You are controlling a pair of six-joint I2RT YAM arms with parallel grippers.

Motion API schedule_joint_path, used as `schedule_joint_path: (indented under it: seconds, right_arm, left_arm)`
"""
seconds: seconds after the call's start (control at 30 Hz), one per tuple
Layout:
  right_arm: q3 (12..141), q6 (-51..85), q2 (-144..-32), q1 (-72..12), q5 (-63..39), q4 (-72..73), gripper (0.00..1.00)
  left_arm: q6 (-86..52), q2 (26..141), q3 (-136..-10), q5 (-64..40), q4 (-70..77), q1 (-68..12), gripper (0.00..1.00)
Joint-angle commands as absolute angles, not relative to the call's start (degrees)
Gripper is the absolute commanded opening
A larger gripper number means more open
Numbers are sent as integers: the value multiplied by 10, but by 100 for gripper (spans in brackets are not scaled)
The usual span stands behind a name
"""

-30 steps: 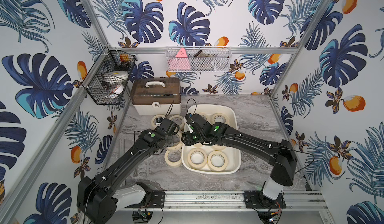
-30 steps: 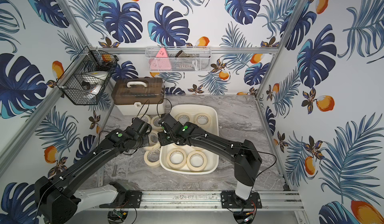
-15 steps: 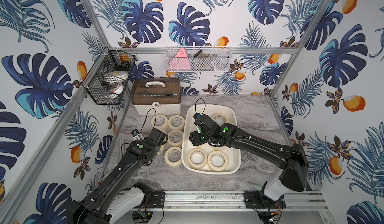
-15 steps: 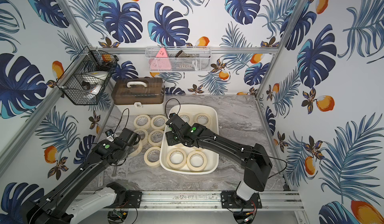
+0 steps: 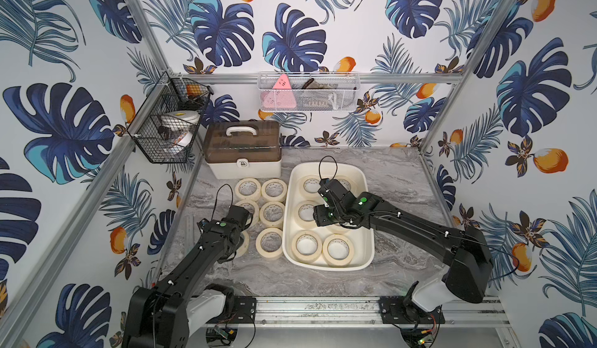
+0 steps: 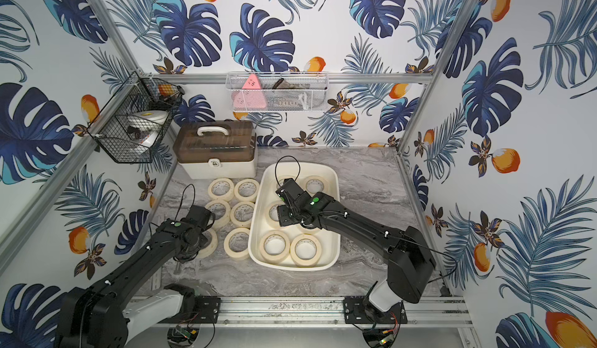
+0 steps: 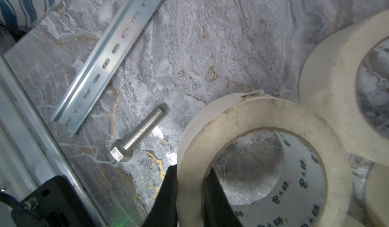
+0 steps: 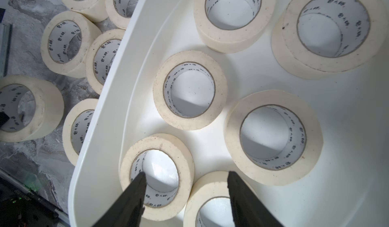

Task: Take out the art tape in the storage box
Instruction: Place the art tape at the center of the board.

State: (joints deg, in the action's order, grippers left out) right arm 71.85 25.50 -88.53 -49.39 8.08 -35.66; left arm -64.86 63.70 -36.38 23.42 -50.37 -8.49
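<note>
A shallow cream-white plastic storage box (image 5: 329, 171) sits on the grey marbled table (image 5: 397, 181), just in front of and to the right of a white case with a brown see-through lid (image 5: 242, 148). From the right wrist view I count six cream-beige rolls of art tape (image 8: 189, 90) lying flat inside the box.

The right gripper (image 8: 186, 186) hangs over the middle of the box. Its two black fingers (image 8: 134, 196) are spread well apart with nothing between them. One tip is above the hollow core of a roll by the box wall, the other above the roll next to it.

Left of the box, five loose rolls (image 5: 274, 190) lie flat on the table in a close cluster. A sixth roll (image 7: 242, 118) beside them is in the left gripper (image 7: 190, 194), whose fingers are pinched tight on the roll's wall, one outside and one inside the core. I cannot tell whether that roll is off the table. A steel bolt (image 7: 136, 133) and a slotted metal rail (image 7: 109, 53) lie close by.
</note>
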Motion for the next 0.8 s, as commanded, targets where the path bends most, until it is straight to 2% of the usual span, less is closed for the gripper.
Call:
schedule_joint_path:
  seconds: [0.0,0.2,0.43,0.53,0.6,0.77]
  right_arm:
    - [708,254,-872,-486,82,-361,64]
    - [692,255,-861,-468,73,-359,64]
    - [681,254,-848,-455,65,-355,64]
    - [677,253,-845,-450,63,-355,64]
    - [674,253,-841,-447,63,-354,64]
    - [672,249,-838,-441,57,-348,64]
  left_arm:
    - [-631,651,-355,202,-452,-79,0]
    - [-617,671,-335,166,-404,-75,0]
    - [-606,703,-333,174,-388,-73,0]
    - [-603,710,-339,169,-395,-72,18]
    - [-602,708,-339,174,-396,-71,34]
    - [-602,689,-347,198,-421,-70,60]
